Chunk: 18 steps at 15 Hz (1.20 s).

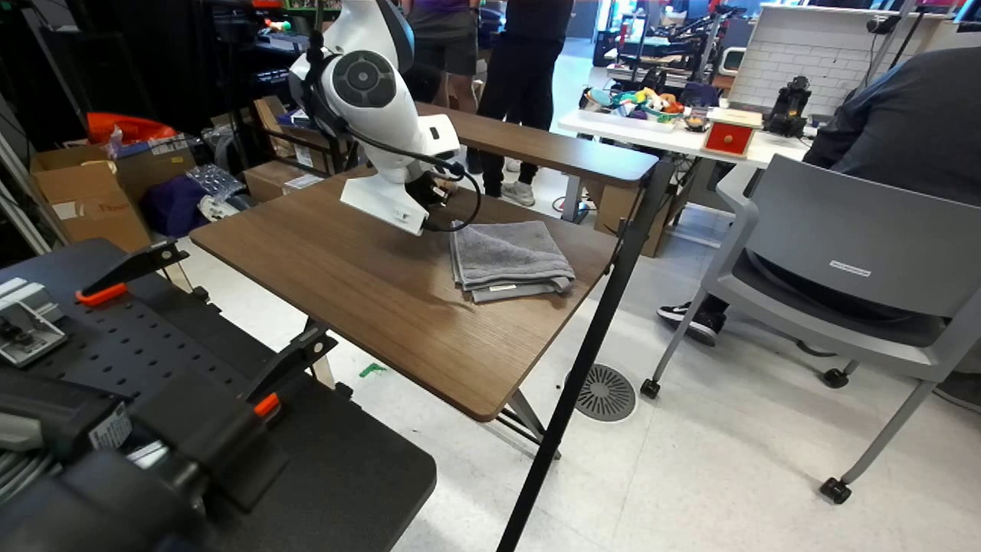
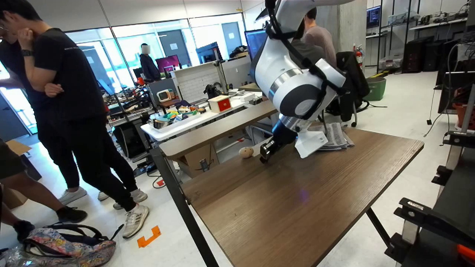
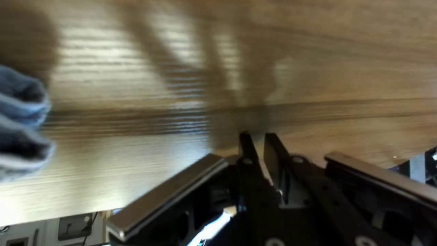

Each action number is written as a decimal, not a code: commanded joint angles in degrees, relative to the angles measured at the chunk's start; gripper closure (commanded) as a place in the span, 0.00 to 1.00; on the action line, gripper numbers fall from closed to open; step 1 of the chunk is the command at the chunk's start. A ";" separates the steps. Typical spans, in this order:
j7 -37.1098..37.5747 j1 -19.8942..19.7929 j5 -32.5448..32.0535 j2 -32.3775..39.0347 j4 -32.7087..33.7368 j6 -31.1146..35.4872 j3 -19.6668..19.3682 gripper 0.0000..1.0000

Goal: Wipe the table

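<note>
The brown wood-grain table (image 1: 345, 268) stretches beneath the arm and fills most of the wrist view. On it lies a folded grey towel (image 1: 510, 257) (image 2: 336, 135), also visible in an exterior view behind the wrist; its folded edge (image 3: 20, 136) shows at the left of the wrist view. My gripper (image 3: 258, 136) points down at the tabletop, apart from the towel. Its fingers stand nearly together with only a thin slit between them, and nothing is held. In an exterior view the gripper (image 2: 265, 154) hangs low over the wood; whether it touches cannot be told.
A small brown speckled roundish object (image 2: 246, 152) sits near the table's edge beside the gripper. A raised narrow wooden shelf (image 1: 552, 149) runs along that side, with a black post (image 1: 598, 337) at its end. A black bench with clamps (image 1: 329, 460) and a grey chair (image 1: 851, 230) stand nearby.
</note>
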 commanded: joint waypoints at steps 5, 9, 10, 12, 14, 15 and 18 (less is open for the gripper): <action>-3.96 0.77 6.58 -0.95 2.78 5.87 -3.22 0.23; -9.17 1.54 14.59 3.61 10.75 5.42 -6.24 0.00; -10.72 1.89 16.56 4.85 12.46 5.33 -6.92 0.00; -12.32 2.42 19.37 6.98 14.92 5.50 -7.65 0.00; -13.39 2.90 21.61 9.07 17.06 5.26 -8.16 0.00; -13.75 3.15 22.49 9.83 17.87 5.14 -8.22 0.00; -14.24 3.77 24.03 10.98 19.40 4.96 -8.04 0.00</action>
